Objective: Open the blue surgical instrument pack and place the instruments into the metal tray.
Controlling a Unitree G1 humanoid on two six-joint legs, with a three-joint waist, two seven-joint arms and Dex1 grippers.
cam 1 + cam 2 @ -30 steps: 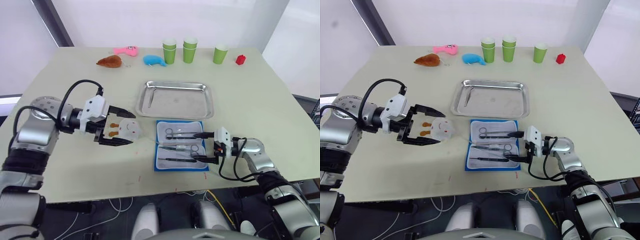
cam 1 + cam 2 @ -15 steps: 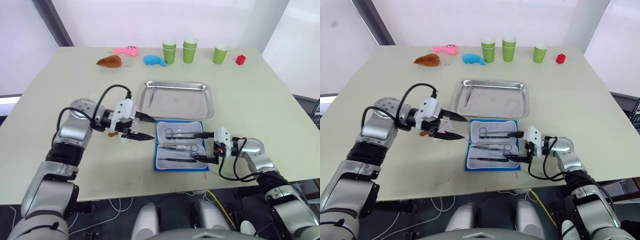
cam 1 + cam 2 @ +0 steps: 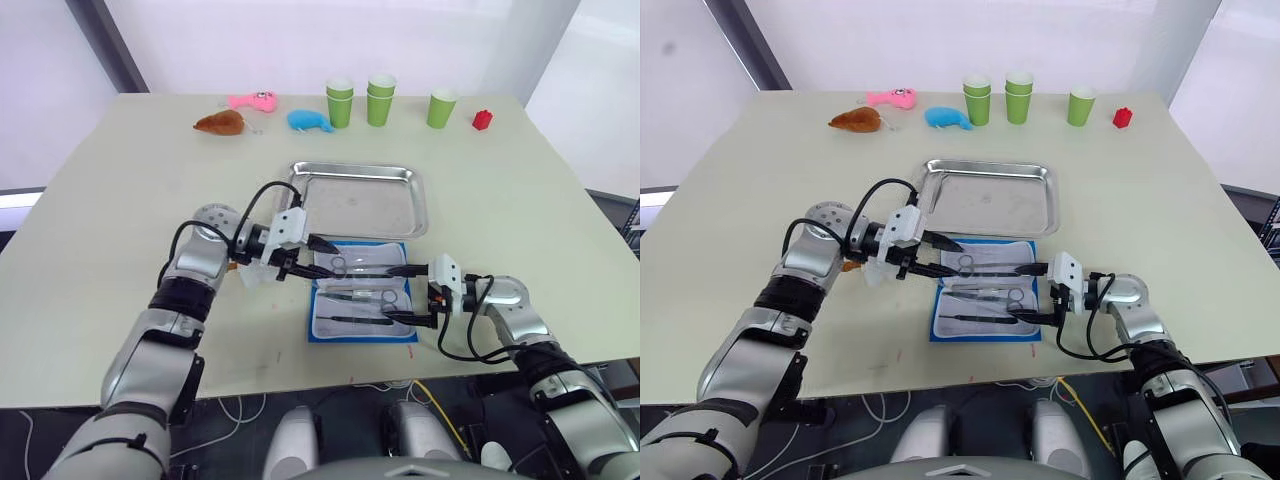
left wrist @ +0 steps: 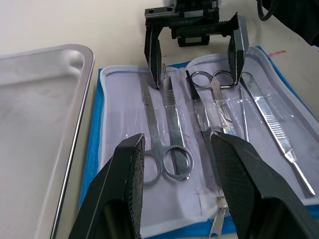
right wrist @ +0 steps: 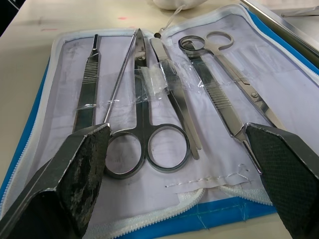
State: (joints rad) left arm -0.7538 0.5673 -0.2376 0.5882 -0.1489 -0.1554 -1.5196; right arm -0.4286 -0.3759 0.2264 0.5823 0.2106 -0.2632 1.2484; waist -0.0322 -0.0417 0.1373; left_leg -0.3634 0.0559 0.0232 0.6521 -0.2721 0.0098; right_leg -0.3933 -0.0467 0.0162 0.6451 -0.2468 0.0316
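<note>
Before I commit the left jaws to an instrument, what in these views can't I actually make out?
- Whether the clear straps across the instruments are fastened: too faint in both wrist views.
- The small white item beside the blue surgical instrument pack: the left gripper and its wrist cover it in the head views.
- The thin item in the metal tray: too small in the head views; the left wrist view cuts the tray off.

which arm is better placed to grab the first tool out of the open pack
Probably left. The left gripper is open with its fingers around the ring handles of the scissors in the open pack, and it sits next to the tray. The right gripper is open wide at the pack's right edge.
</note>
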